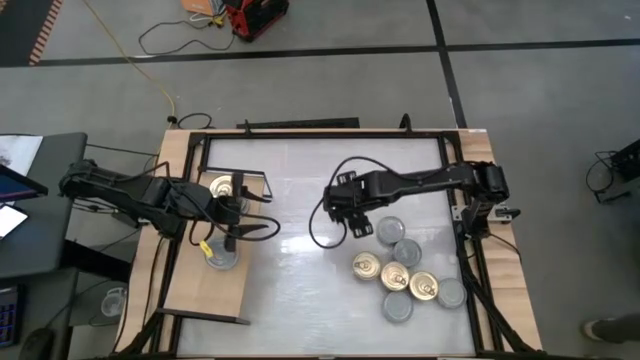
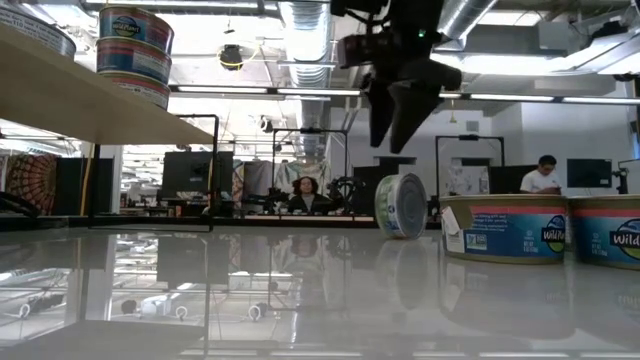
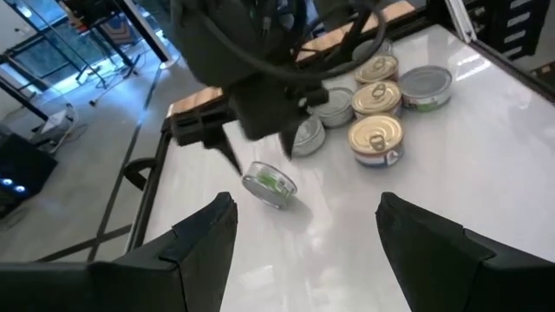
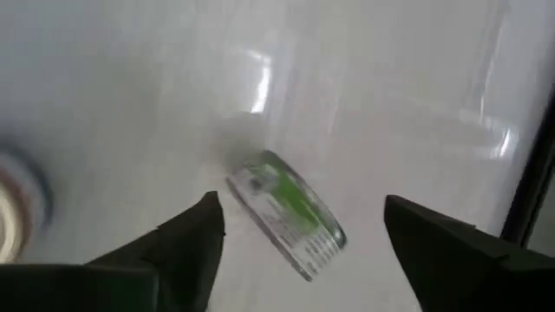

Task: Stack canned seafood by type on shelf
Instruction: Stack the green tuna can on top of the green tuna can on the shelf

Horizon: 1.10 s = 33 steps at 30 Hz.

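Where the white counter [image 1: 300, 290] lies bare near its middle, one small flat round tin [image 3: 270, 185] with a green-and-white label, standing tilted on its edge rather than flat. Directly above it, not touching, the right hand [image 3: 256, 143], dark fingers spread wide and holding nothing; same tin [image 4: 289, 214] seen between those fingers in the right wrist view, and upright on its rim [image 2: 401, 205] beneath the hand [image 2: 395, 115] in the low view. Near that tin, toward the counter's right side, a loose cluster of tins [image 1: 405, 275] lying flat, some touching, some gold-topped with pull tabs, others plain silver-grey. At the counter's left side, the shelf [image 1: 190, 300], a light wooden board in a thin black frame, with a gold-topped tin [image 1: 222, 186] and a silver-grey stack [image 1: 222, 258] on it. Between those two, over the shelf, the left hand [image 1: 232, 218], fingers parted partway, gripping nothing visible. Glossy counter surface reflecting ceiling lights. Beyond, an open workshop with exposed ducts, monitors, and two people [image 2: 303, 193] seated far back; grey floor with cables and a red device [image 1: 255, 15] past the counter's far edge.
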### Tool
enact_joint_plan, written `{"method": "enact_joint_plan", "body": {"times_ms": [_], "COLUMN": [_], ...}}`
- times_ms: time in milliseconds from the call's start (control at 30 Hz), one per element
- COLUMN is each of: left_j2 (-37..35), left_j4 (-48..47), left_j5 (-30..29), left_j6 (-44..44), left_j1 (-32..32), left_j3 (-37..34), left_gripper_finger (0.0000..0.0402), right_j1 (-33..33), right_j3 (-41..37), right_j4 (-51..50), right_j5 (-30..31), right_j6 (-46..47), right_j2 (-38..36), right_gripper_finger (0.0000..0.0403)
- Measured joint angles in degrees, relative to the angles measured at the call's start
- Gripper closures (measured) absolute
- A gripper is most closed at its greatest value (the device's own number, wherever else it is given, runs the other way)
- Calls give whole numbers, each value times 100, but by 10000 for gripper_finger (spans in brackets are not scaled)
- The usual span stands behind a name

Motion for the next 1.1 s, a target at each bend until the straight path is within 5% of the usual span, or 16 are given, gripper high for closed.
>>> {"method": "enact_joint_plan", "body": {"times_ms": [200, 567, 800, 1100], "left_j2": [0, 0, 0, 0], "left_j4": [-160, -156, -156, -210], "left_j5": [-218, -468, -482, -482], "left_j6": [50, 126, 135, 128], "left_j1": [0, 0, 0, 0], "left_j3": [7, 7, 9, 9], "left_gripper_finger": [138, 138, 138, 139], "right_j1": [-327, -412, -201, -250], "right_j3": [9, 2, 0, -19], "right_j4": [-527, -508, -600, -141], "right_j5": [-657, -159, 65, -89], "right_j6": [-1075, -1871, -3235, -4152], "right_j2": [273, 438, 479, 481], "right_gripper_finger": [47, 80, 85, 88]}}
